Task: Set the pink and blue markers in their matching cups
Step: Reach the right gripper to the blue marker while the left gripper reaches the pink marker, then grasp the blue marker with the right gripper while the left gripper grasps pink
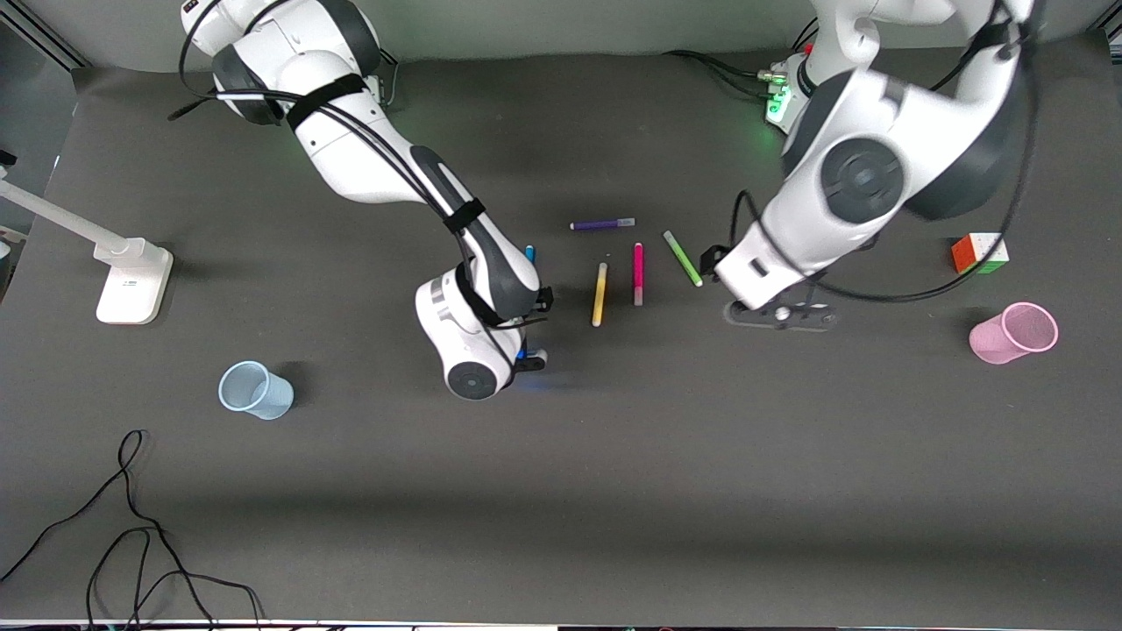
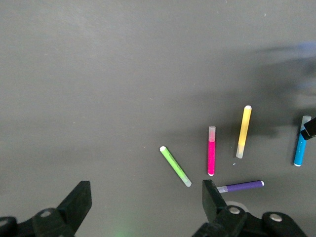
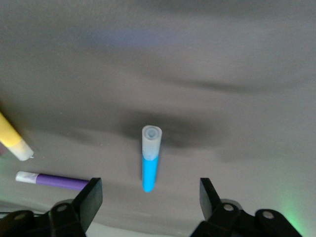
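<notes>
The blue marker [image 3: 150, 158] lies on the dark table, mostly hidden under the right arm in the front view, with only its tip [image 1: 529, 253] showing. My right gripper [image 3: 146, 190] hangs low over it, open. The fingers stand wide to either side of the marker's blue end and do not touch it. The pink marker [image 1: 638, 273] lies flat toward the left arm's end, also in the left wrist view [image 2: 211, 150]. My left gripper [image 2: 146, 192] is open and empty above the table beside the green pen [image 1: 682, 258]. The pale blue cup [image 1: 254, 390] and the pink cup [image 1: 1014, 333] stand at opposite ends.
A yellow pen [image 1: 600, 294] lies between the blue and pink markers, and a purple pen [image 1: 602, 224] lies farther from the front camera. A colour cube [image 1: 979, 252] sits near the pink cup. A white stand [image 1: 131, 280] and loose black cables [image 1: 131, 526] occupy the right arm's end.
</notes>
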### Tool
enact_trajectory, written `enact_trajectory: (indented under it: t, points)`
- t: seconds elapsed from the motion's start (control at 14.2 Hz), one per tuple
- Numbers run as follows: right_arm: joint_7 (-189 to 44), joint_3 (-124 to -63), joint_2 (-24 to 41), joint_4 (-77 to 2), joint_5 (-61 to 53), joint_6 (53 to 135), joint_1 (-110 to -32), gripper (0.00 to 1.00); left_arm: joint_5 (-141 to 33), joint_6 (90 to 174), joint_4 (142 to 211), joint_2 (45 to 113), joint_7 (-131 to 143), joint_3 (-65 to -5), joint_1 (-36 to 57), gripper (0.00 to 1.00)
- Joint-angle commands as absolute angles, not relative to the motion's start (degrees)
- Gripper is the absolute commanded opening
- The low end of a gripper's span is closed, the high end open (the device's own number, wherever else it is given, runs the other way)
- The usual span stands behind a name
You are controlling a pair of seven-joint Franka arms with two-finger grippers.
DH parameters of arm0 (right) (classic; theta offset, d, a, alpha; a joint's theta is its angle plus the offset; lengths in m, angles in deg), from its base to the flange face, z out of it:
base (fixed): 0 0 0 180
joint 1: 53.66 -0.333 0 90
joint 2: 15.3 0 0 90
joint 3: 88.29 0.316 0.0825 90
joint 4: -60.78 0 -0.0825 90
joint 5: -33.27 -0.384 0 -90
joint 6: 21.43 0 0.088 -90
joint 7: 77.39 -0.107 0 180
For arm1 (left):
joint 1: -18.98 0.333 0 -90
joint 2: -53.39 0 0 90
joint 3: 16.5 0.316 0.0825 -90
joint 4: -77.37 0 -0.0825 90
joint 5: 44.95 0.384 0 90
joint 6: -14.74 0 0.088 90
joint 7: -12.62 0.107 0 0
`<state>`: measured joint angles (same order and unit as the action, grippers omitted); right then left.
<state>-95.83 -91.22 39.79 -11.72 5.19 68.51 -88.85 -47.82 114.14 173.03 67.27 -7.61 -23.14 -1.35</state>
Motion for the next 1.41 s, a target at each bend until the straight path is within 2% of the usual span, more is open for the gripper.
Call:
enact_trajectory:
  t: [0.0, 0.07, 0.14, 0.35, 0.56, 0.77, 1.06, 1.34]
  points:
    - [-98.74, -91.54, 42.0, -9.53, 4.7, 69.26, -89.95, 0.62, -48.12, 120.96, 178.85, 67.37, -8.47, -22.3, -3.34, 1.0]
    - [-99.36, -91.54, 42.62, -9.53, 4.96, 69.27, -89.96, 0.41, -48.12, 124.83, 181.93, 67.11, -8.56, -22.38, -3.43, 1.0]
    - [-99.45, -91.54, 42.8, -9.53, 5.05, 69.27, -89.96, 0.0, -48.2, 128.0, 184.4, 67.11, -8.56, -22.38, -4.13, 1.0]
    - [-100.76, -91.71, 42.71, -9.62, 5.32, 69.18, -89.96, 0.0, -48.21, 135.92, 189.33, 67.54, -14.07, -22.38, -7.46, 1.0]
    - [-103.58, -92.06, 41.75, -9.09, 6.29, 69.27, -89.78, 0.0, -48.21, 140.23, 192.84, 68.33, -14.71, -22.38, -9.05, 0.99]
    - [-109.99, -94.52, 36.41, -7.25, 7.95, 69.18, -89.17, 0.0, -48.21, 146.56, 196.8, 70.7, -14.8, -22.38, -10.11, 0.99]
    - [-109.91, -103.82, 25.77, -7.33, 11.12, 69.36, -89.25, 0.0, -48.21, 151.93, 198.66, 74.04, -18.65, -22.38, -13.0, 0.98]
    - [-110.18, -116.2, 19.78, -6.19, 19.01, 74.26, -89.52, 0.0, -48.12, 154.13, 198.57, 77.64, -21.91, -22.38, -15.72, 0.98]
